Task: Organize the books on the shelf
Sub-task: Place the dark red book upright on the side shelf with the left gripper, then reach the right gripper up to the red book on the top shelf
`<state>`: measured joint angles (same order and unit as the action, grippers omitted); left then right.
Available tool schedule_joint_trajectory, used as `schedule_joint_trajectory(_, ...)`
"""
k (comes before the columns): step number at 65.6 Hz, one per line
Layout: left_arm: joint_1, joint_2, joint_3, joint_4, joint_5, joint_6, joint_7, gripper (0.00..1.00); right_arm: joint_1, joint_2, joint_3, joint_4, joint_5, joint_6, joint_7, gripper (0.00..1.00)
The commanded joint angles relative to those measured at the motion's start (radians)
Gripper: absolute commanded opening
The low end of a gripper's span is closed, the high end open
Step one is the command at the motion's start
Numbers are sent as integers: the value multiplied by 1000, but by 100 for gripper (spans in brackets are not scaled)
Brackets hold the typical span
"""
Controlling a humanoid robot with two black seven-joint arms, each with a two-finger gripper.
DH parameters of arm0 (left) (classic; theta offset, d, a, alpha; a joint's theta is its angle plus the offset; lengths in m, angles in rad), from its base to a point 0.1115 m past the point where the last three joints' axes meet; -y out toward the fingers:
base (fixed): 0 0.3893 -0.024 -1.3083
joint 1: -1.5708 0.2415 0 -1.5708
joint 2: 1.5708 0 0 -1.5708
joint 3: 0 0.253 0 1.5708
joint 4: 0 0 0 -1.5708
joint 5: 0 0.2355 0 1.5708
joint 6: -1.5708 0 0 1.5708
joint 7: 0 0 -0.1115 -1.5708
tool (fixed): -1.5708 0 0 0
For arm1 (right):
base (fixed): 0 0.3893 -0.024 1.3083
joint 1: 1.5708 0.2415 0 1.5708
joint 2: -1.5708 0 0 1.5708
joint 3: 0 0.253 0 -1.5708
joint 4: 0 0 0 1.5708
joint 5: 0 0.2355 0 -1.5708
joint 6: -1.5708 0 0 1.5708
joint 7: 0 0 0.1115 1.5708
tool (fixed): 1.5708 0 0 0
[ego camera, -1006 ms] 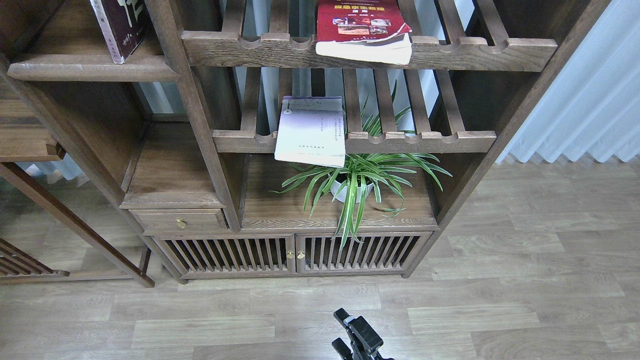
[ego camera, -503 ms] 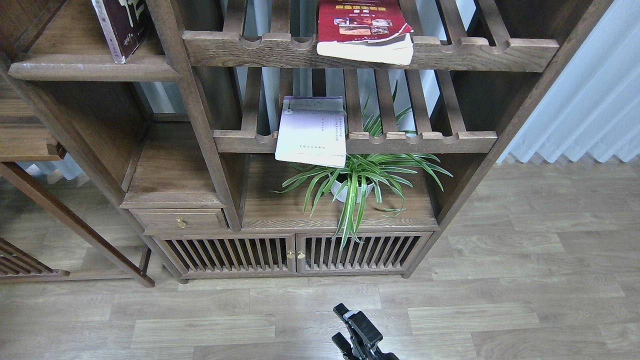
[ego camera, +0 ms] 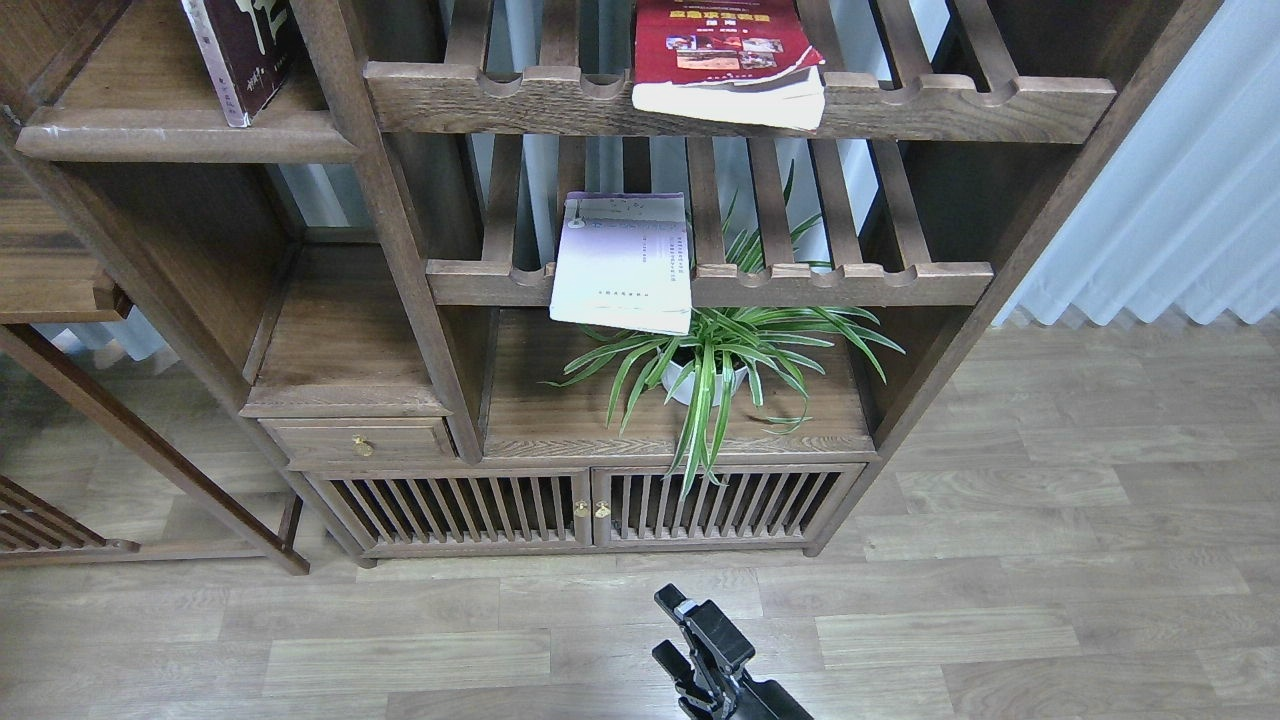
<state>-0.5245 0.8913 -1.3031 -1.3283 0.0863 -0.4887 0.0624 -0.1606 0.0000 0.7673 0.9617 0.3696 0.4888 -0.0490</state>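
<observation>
The dark maroon book (ego camera: 245, 50) with white characters stands leaning on the solid shelf board (ego camera: 180, 135) at the top left. The red book (ego camera: 725, 50) with a yellow title lies flat on the upper slatted rack, its pages overhanging the front rail. The pale white-lavender book (ego camera: 622, 265) lies on the middle slatted rack and overhangs its rail. My right gripper (ego camera: 668, 625) is low at the bottom centre, over the floor and far below all the books. Its two fingers stand apart and hold nothing. My left gripper is out of view.
A potted spider plant (ego camera: 705, 375) stands on the lower board under the pale book. Below are a small drawer (ego camera: 360, 440) and slatted cabinet doors (ego camera: 585, 505). A white curtain (ego camera: 1160, 200) hangs at the right. Wood-look floor (ego camera: 1000, 600) lies in front.
My right gripper has risen from the bottom edge and shifted slightly left, toward the cabinet. The books have not moved.
</observation>
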Motion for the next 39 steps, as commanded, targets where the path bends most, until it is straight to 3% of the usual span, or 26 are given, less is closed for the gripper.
schedule_joint_trajectory(1, 49, -2, -24, -11, 0, 0, 2, 93, 1, 0, 1, 0, -1, 0, 0, 100)
schedule_joint_trajectory(39, 317, -192, -105, -89, 1, 0, 8, 93, 70, -35, 10, 61, -47, 0, 0, 99)
